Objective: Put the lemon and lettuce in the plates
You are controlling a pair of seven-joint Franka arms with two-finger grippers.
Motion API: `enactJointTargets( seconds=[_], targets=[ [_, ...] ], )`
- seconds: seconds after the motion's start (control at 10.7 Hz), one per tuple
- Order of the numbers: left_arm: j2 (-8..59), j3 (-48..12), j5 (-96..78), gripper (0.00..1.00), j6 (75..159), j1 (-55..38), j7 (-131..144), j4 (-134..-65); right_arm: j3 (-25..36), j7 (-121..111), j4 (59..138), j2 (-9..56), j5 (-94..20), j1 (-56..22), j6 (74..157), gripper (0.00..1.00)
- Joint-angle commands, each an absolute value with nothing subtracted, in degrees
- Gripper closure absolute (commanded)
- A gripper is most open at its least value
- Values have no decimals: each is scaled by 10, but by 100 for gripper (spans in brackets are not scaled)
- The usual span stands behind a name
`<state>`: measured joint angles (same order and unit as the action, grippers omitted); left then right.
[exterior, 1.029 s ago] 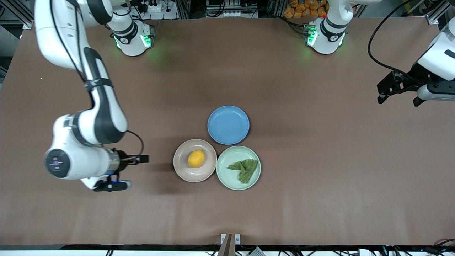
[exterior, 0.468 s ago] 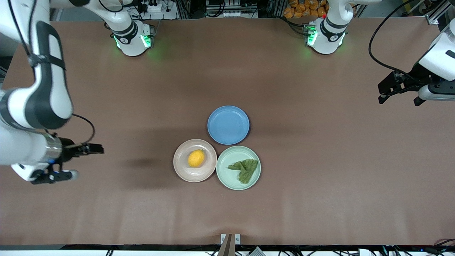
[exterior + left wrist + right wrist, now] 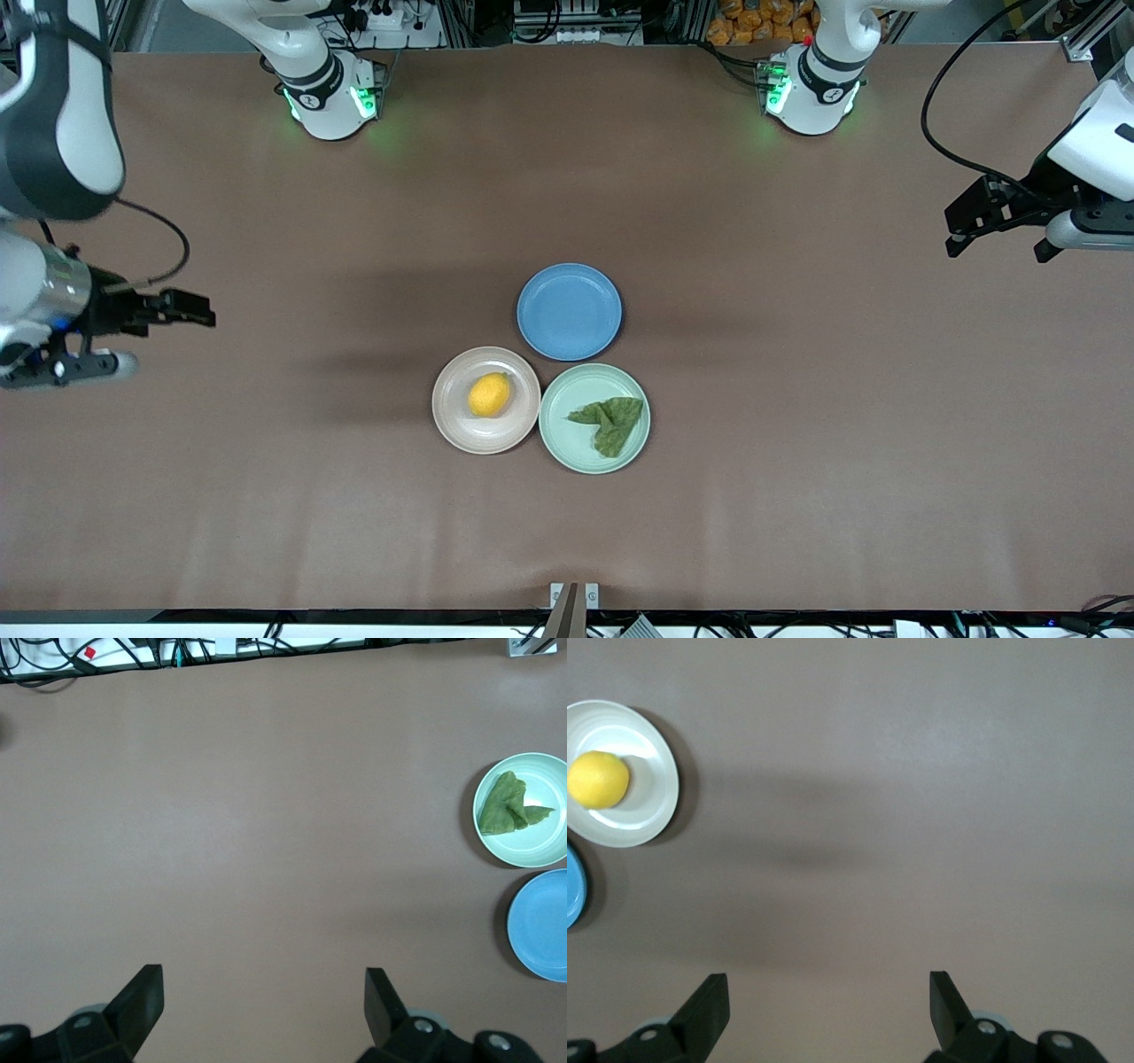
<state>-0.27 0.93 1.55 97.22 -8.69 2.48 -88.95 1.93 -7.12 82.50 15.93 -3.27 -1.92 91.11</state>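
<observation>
The lemon (image 3: 489, 394) lies in the pale pink-beige plate (image 3: 461, 424). The lettuce (image 3: 609, 423) lies in the mint green plate (image 3: 576, 446) beside it. My right gripper (image 3: 199, 310) is open and empty over bare table at the right arm's end, well apart from the plates. Its wrist view shows its open gripper (image 3: 826, 997), the lemon (image 3: 598, 780) and its plate (image 3: 645, 811). My left gripper (image 3: 955, 232) is open and empty over the left arm's end of the table. Its wrist view shows its open gripper (image 3: 263, 992), the lettuce (image 3: 507, 806) and the mint plate (image 3: 536, 847).
A blue plate (image 3: 569, 311) stands empty, touching-close to the two other plates and farther from the front camera. It also shows in the left wrist view (image 3: 542, 926) and at the edge of the right wrist view (image 3: 572, 886).
My right arm has swung away from the pink-beige plate toward its end of the table, gripper empty. The left arm has hardly moved. Lemon and lettuce stay in their plates.
</observation>
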Motion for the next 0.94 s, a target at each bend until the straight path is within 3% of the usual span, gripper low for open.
enactJointTargets(
  seconds=[0.0,0.84],
  targets=[
    [-4,10,25,0,957,-85,15,-882,15,-67,867,97,-11,-18,887,0],
    [-3,12,21,0,958,-84,7,-882,23,-49,834,36,10,-26,796,0]
  ],
)
